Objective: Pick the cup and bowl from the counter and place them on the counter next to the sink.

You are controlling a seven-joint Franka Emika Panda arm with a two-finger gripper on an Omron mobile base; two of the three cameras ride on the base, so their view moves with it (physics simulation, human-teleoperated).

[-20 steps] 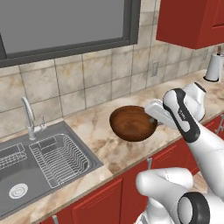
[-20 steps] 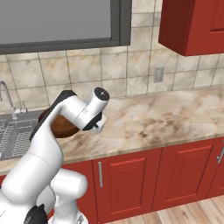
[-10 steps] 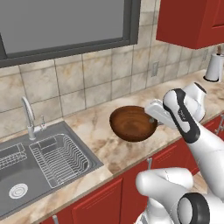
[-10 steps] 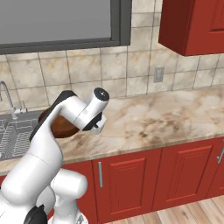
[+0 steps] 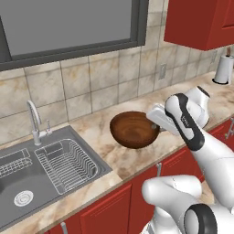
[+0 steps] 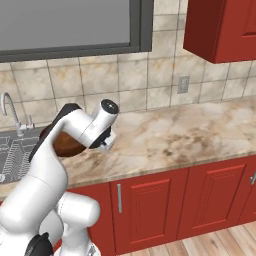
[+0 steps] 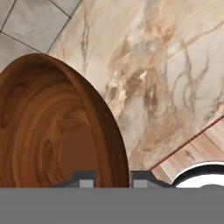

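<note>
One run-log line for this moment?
claw: shut on bowl rim | bowl: lifted above counter, right of sink

Bowl [image 5: 134, 130] above the counter [image 5: 114, 157], right of the sink [image 5: 41, 169], faucet [image 5: 34, 121] behind the basin.

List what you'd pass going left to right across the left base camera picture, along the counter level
Sink → faucet → wire dish rack → bowl → gripper shut on the bowl's rim → paper towel roll at the far right.
</note>
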